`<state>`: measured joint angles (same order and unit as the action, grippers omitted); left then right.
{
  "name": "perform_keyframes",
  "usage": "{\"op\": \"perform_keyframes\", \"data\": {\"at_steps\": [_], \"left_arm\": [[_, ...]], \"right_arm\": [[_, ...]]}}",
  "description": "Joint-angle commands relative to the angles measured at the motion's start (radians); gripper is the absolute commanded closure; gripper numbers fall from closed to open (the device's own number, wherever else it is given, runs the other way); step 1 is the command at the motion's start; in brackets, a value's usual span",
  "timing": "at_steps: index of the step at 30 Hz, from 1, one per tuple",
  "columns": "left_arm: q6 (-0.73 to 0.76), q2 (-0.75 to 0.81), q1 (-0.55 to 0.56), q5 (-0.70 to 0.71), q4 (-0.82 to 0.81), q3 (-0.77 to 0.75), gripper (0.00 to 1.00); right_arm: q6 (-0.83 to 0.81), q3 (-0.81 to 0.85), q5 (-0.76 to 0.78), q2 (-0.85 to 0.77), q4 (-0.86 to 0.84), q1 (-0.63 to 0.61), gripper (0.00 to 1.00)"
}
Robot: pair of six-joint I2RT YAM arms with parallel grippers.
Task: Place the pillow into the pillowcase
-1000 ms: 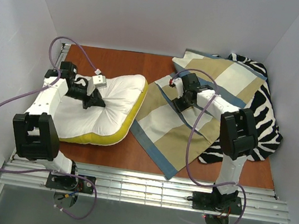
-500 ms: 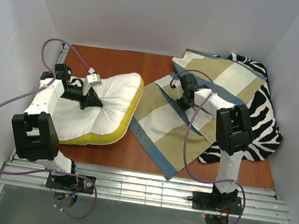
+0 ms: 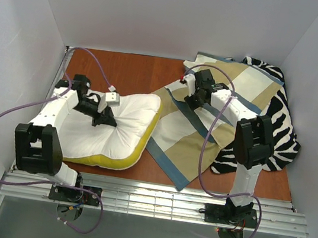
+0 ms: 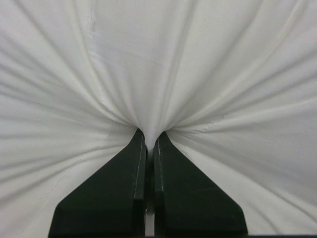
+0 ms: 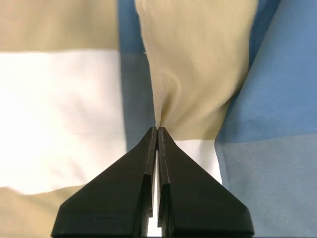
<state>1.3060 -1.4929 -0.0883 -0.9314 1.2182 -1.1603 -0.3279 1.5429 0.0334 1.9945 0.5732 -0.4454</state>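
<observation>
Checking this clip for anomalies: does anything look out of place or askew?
A zebra-striped cloth lies bunched under the pillowcase in the far right corner; it has no part in the task. The pillowcase itself lies diagonal and rumpled.

Colours on the red-brown table (image 3: 124, 69)
Left: pillow (image 3: 119, 122) white, yellow-edged. Centre: pillowcase (image 3: 174, 139) in blue, tan and cream blocks. Right: cloth (image 3: 288, 138) zebra-striped black and white.

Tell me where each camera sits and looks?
Top external: above, behind; looks down on table, left arm, right arm.
Left wrist: on that arm, facing the pillow; left pincer shut on it.
Right wrist: on that arm, facing the pillowcase; right pincer shut on it.
Shared: top view also shows pillow and pillowcase.
</observation>
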Motion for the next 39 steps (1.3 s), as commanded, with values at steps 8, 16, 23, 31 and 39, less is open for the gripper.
{"op": "perform_keyframes", "data": {"at_steps": [8,16,23,31,39], "left_arm": [[-0.301,0.001,0.364,0.000,-0.179,-0.045,1.00],[-0.516,-0.240,0.473,0.055,-0.315,-0.208,1.00],[-0.701,-0.378,0.551,0.046,-0.468,-0.329,1.00],[-0.959,-0.412,0.573,-0.015,-0.778,-0.357,1.00],[-1.212,-0.571,0.602,0.300,-0.940,-0.429,1.00]], "right_arm": [[0.081,0.114,-0.213,-0.164,-0.010,0.033,0.99],[0.128,0.079,-0.279,-0.252,-0.027,0.040,0.99],[0.138,0.014,-0.319,-0.304,-0.055,0.042,0.99],[0.141,-0.063,-0.325,-0.329,-0.084,0.040,0.99],[0.164,-0.095,-0.363,-0.371,-0.095,0.040,0.99]]}}
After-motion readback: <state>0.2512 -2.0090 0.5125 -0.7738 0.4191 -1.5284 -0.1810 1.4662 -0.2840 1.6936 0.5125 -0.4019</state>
